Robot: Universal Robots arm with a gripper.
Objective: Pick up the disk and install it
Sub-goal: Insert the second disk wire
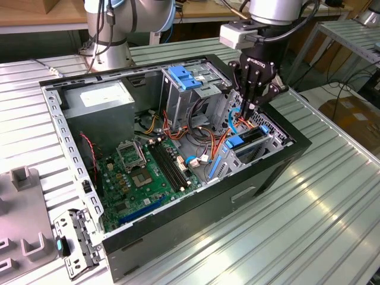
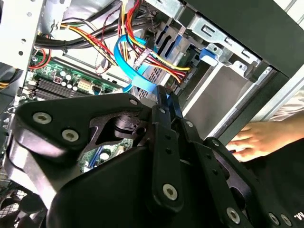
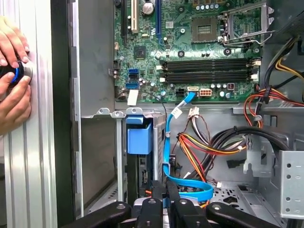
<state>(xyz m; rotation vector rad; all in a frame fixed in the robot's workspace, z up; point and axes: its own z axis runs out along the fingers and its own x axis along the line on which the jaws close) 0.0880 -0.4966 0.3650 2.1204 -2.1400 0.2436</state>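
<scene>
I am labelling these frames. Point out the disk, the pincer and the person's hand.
disk [image 3: 139, 137]: first wrist view, its blue carrier.
pincer [image 1: 248, 105]: exterior view, between its fingertips.
hand [image 2: 254, 137]: second wrist view, its back.

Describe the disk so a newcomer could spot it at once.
Find the open black computer case, then the low drive bay at its end on the exterior view's right, under the tool. The disk sits in that bay; its broad bright-blue carrier sets it apart from the thin blue cable beside it and the blue latch atop the taller cage.

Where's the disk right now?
The disk sits on edge in the drive bay at the computer case's corner on the exterior view's right, just below the gripper.
</scene>
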